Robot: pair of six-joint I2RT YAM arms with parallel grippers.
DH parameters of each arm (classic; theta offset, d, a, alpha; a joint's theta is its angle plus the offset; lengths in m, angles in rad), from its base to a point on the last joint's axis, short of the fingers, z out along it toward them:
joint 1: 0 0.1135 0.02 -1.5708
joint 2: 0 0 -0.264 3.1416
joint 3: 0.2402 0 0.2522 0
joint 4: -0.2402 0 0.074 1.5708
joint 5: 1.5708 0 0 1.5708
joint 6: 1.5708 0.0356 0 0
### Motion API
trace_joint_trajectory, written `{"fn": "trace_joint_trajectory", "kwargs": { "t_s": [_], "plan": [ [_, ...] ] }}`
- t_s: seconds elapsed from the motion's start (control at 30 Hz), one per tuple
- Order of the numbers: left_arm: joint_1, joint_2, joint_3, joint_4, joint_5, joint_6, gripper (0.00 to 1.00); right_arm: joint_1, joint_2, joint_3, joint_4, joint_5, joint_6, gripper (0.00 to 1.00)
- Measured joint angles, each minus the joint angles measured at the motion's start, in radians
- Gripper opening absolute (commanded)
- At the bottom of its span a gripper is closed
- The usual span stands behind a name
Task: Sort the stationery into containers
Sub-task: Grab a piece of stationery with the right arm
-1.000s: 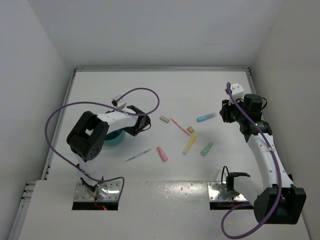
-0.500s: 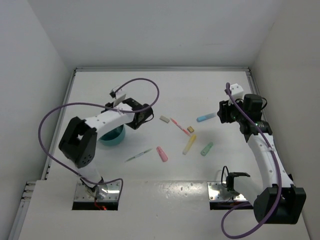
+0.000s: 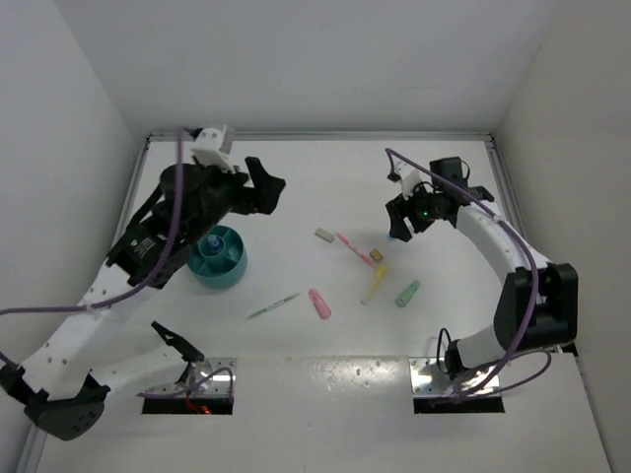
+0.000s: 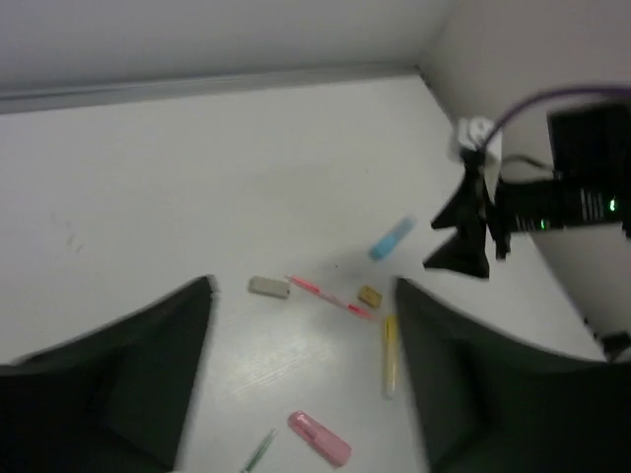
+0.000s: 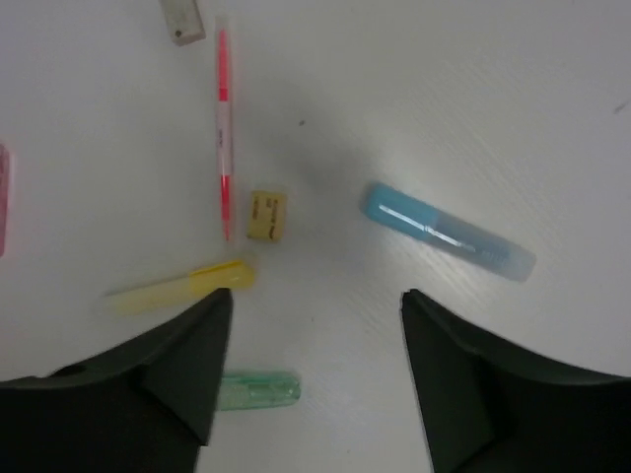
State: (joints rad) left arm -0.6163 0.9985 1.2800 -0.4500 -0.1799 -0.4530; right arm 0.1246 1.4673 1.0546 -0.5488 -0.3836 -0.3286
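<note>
The dark-teal cup (image 3: 219,258) stands at the left with a blue-capped tube (image 3: 211,242) upright in it. Loose on the table lie a grey eraser (image 3: 324,235), pink pen (image 3: 355,246), tan eraser (image 3: 378,255), yellow marker (image 3: 374,285), green marker (image 3: 407,294), pink marker (image 3: 318,303) and green pen (image 3: 273,306). My left gripper (image 3: 266,187) is open and empty, high behind the cup; in its wrist view (image 4: 304,286) it looks down on the items. My right gripper (image 3: 397,222) is open and empty (image 5: 315,296), well above the table beside the blue marker (image 5: 449,232).
White walls enclose the table on three sides, with a raised rim (image 3: 315,135) along the back. Purple cables loop from both arms. The right arm's gripper shows in the left wrist view (image 4: 468,232).
My left arm rose from beside the cup and swung back and up, uncovering the cup. My right gripper moved left and now hangs over the blue marker.
</note>
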Motion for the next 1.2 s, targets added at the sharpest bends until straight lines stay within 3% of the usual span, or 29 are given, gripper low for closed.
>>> {"fn": "trace_joint_trajectory", "kwargs": {
  "t_s": [0.03, 0.07, 0.1, 0.13, 0.17, 0.2, 0.23, 0.27, 0.3, 0.37, 0.67, 1.03, 1.13, 1.2],
  "plan": [
    [-0.006, 0.029, -0.005, 0.013, 0.045, 0.011, 0.41, 0.015, 0.027, 0.027, -0.007, 0.002, -0.003, 0.46],
    [-0.013, 0.070, -0.019, 0.030, 0.083, 0.029, 0.23, 0.037, 0.061, 0.063, -0.013, 0.006, 0.003, 0.20],
    [-0.017, 0.113, -0.035, 0.038, 0.112, 0.033, 0.11, 0.054, 0.096, 0.101, -0.015, 0.010, 0.005, 0.11],
    [-0.020, 0.148, -0.052, 0.047, 0.130, 0.037, 0.05, 0.071, 0.134, 0.142, -0.019, 0.013, 0.011, 0.10],
    [-0.020, 0.196, -0.071, 0.058, 0.143, 0.040, 0.05, 0.089, 0.174, 0.182, -0.021, 0.016, 0.018, 0.16],
    [-0.021, 0.255, -0.097, 0.059, 0.152, 0.040, 0.07, 0.106, 0.214, 0.219, -0.023, 0.019, 0.021, 0.20],
    [-0.024, 0.297, -0.124, 0.053, 0.159, 0.037, 0.35, 0.125, 0.252, 0.249, -0.022, 0.023, 0.025, 0.25],
    [-0.024, 0.322, -0.150, 0.047, 0.163, 0.042, 0.56, 0.143, 0.285, 0.268, -0.020, 0.028, 0.027, 0.31],
    [-0.019, 0.335, -0.175, 0.036, 0.171, 0.041, 0.70, 0.167, 0.319, 0.285, -0.023, 0.034, 0.027, 0.40],
    [-0.010, 0.318, -0.216, 0.030, 0.189, 0.037, 0.83, 0.219, 0.384, 0.304, -0.029, 0.048, 0.030, 0.46],
    [0.057, 0.004, -0.377, 0.104, 0.259, 0.071, 0.82, 0.380, 0.573, 0.344, -0.057, 0.169, 0.030, 0.49],
    [0.068, -0.050, -0.539, 0.096, 0.301, 0.127, 0.82, 0.402, 0.627, 0.377, -0.063, 0.293, 0.036, 0.49],
    [0.068, -0.060, -0.544, 0.100, 0.312, 0.135, 0.82, 0.403, 0.639, 0.395, -0.081, 0.288, 0.038, 0.40],
    [0.068, -0.062, -0.546, 0.100, 0.315, 0.137, 0.82, 0.403, 0.642, 0.399, -0.087, 0.281, 0.036, 0.27]
  ]
}}
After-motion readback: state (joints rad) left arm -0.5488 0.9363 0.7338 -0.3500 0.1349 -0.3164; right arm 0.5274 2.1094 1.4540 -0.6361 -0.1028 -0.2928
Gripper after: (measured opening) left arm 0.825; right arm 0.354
